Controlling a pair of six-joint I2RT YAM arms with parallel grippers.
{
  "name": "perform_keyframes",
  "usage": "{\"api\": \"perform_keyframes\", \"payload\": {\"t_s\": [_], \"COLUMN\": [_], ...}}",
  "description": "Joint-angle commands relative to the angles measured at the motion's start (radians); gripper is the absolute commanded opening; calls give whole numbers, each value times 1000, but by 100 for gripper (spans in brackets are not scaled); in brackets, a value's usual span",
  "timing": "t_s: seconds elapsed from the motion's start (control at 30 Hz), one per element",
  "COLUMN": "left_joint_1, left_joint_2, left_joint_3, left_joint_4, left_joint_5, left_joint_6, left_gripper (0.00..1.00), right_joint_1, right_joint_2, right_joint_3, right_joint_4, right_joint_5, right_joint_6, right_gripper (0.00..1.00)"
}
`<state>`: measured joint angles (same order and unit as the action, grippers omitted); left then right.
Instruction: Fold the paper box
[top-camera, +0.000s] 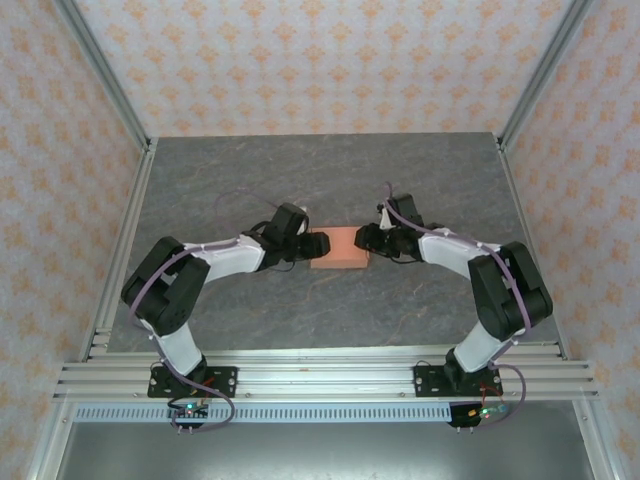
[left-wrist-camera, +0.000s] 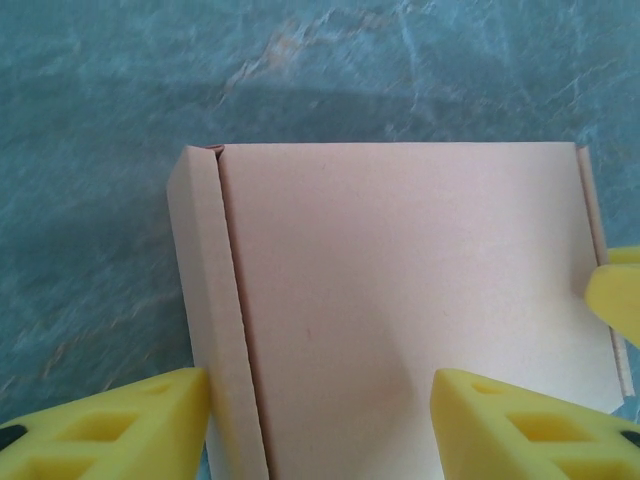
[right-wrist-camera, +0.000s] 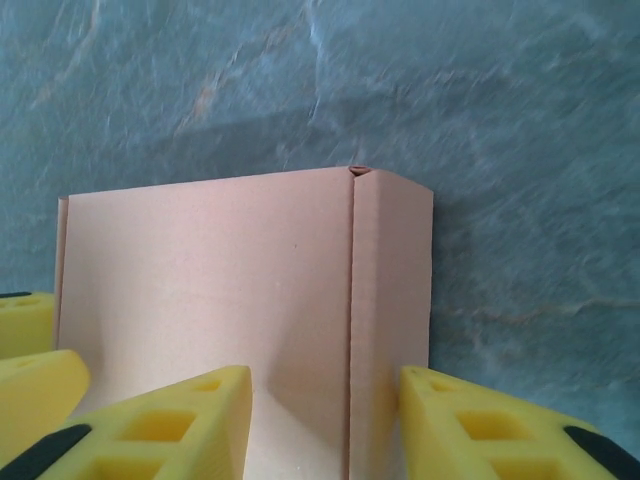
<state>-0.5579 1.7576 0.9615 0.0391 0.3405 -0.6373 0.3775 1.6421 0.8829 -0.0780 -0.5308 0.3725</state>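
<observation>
Salmon box (top-camera: 338, 249) sits in the middle of the table (top-camera: 250, 180), between both arms. It looks nearly done: a flat card rectangle with a smooth top, a narrow creased side strip, and a small gap at the far corner. On the left end effector (left-wrist-camera: 320, 385) the fingers are apart, straddling one strip, not clamped. The right end effector (right-wrist-camera: 325, 375) is the same on the opposite strip, with its outer finger at the wall. Likely step: pressing the sides in. Squeeze evenly, keep the box flat, and don't crush the thin card.
</observation>
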Motion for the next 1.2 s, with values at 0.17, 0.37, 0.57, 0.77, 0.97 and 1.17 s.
{"api": "perform_keyframes", "payload": {"t_s": [0.17,0.37,0.57,0.77,0.97,1.17], "left_joint_1": [3,4,39,77,96,103], "left_joint_2": [186,330,400,431,383,246], "left_joint_3": [267,466,594,653,647,554], "left_joint_4": [-106,-181,-246,-282,-308,-272], "left_joint_5": [-3,-19,-71,-81,-136,-190], "left_joint_6": [53,74,93,97,160,205], "left_gripper": [60,60,61,62,68,71], "right_joint_1": [-87,-149,-151,-151,-154,-154], "right_joint_2": [96,194,309,366,318,195], "right_joint_3": [139,252,359,426,455,450], "right_joint_4": [-8,-58,-74,-87,-164,-236], "right_joint_5": [20,49,15,6,112,242], "right_joint_6": [-34,-65,-54,-43,-107,-175], "right_gripper": [40,40,40,41,49,52]}}
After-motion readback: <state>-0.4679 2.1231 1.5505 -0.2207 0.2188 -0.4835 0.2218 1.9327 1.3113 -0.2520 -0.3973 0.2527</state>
